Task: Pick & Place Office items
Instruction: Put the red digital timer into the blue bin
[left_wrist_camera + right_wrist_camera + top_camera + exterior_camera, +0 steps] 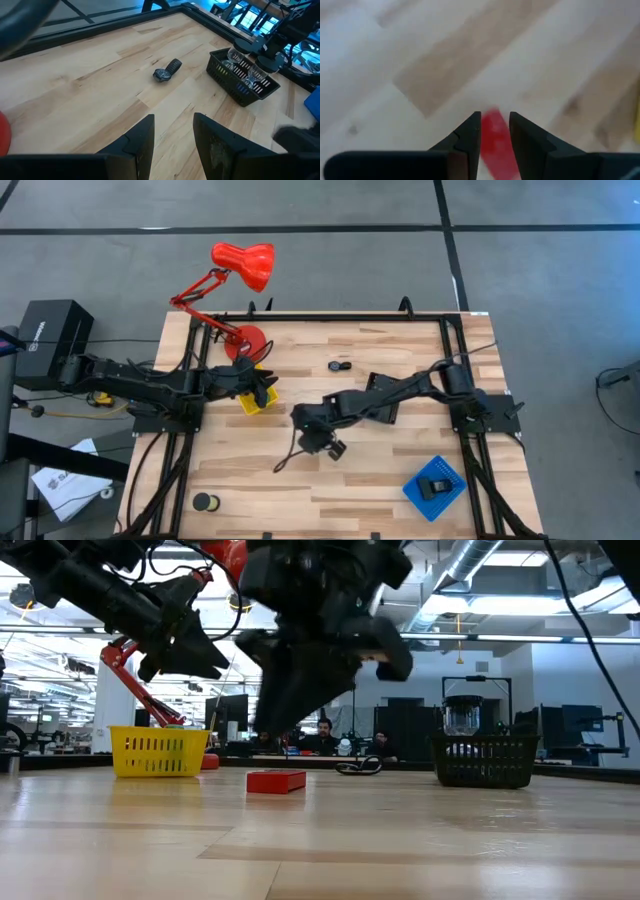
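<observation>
From above, I see my right end effector (pixel 322 442) mid-bench, hiding the piece under it. At bench level, the red block (pixel 276 781) lies flat just below it, untouched. Through the right wrist, parted fingers straddle the block, its long axis running between them.

Bare bench (pixel 380 480) lies open to you across the front middle, between a small black disc (pixel 205 501) at the front left corner and the blue tray (pixel 435 483) at front right. The yellow basket (pixel 256 399) and red lamp (pixel 240 265) crowd the back left under the left arm. The right hand (pixel 322 438) hangs over the bench's centre, above a red block (pixel 276 781).
</observation>
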